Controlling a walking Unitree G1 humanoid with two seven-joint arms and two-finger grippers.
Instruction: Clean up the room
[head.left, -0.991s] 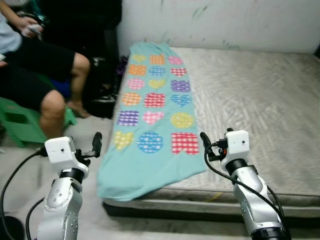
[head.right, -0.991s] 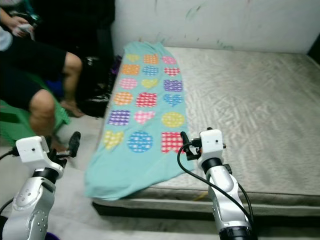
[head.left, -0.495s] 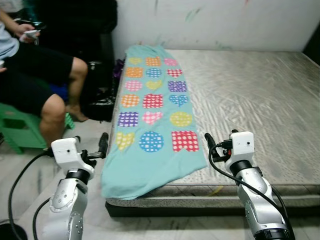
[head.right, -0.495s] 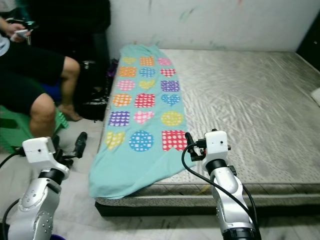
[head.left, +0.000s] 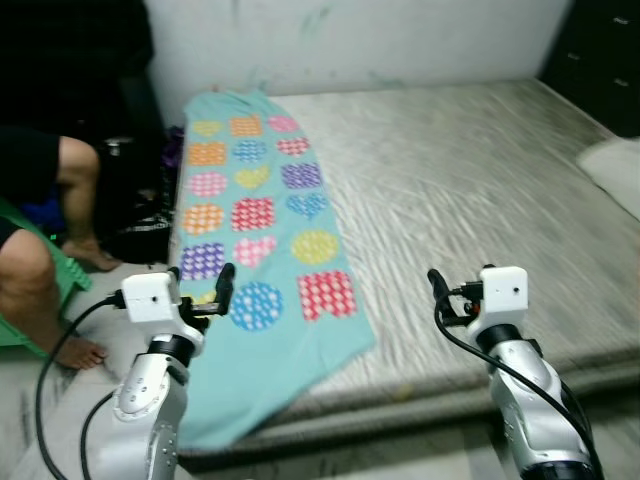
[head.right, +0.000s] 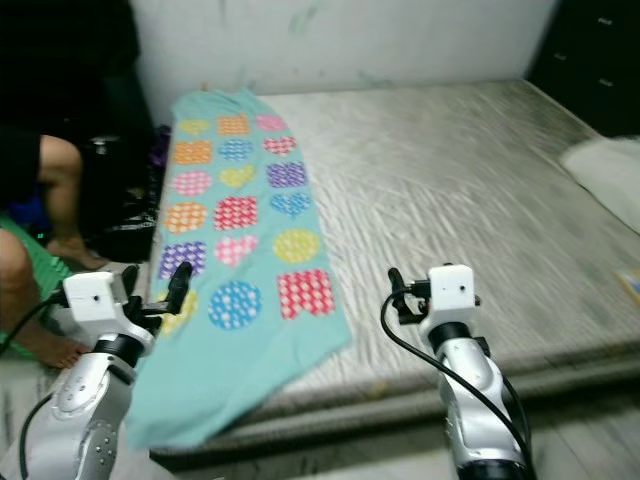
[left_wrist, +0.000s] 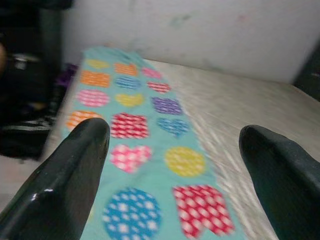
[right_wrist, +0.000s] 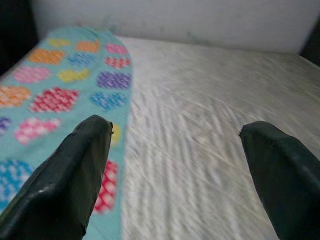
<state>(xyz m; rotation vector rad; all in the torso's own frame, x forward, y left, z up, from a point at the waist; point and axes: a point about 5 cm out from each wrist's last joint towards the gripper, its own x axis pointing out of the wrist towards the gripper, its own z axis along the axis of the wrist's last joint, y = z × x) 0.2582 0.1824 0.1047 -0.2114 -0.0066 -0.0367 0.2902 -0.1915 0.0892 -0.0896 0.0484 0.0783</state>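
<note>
A long teal cloth (head.left: 250, 220) printed with coloured hearts, circles and squares lies along the left side of a bare grey mattress (head.left: 470, 190), its near end hanging over the front edge. My left gripper (head.left: 225, 285) hovers open above the cloth's near left part. My right gripper (head.left: 436, 290) is open too, held over the mattress near its front edge, right of the cloth. Both wrist views look past wide-apart black fingers (left_wrist: 65, 185) (right_wrist: 75, 175) at the cloth and mattress.
A person's bare legs (head.left: 45, 250) are at the left, seated on a green stool (head.left: 40, 300) beside the bed. Dark bags (head.left: 140, 215) lie on the floor by the bed's left side. A white pillow (head.left: 615, 170) rests at the right edge. A wall backs the bed.
The whole view has swung to the right: the cloth and person have shifted left in the picture and a pillow has come in at the right. Both grippers stay open.
</note>
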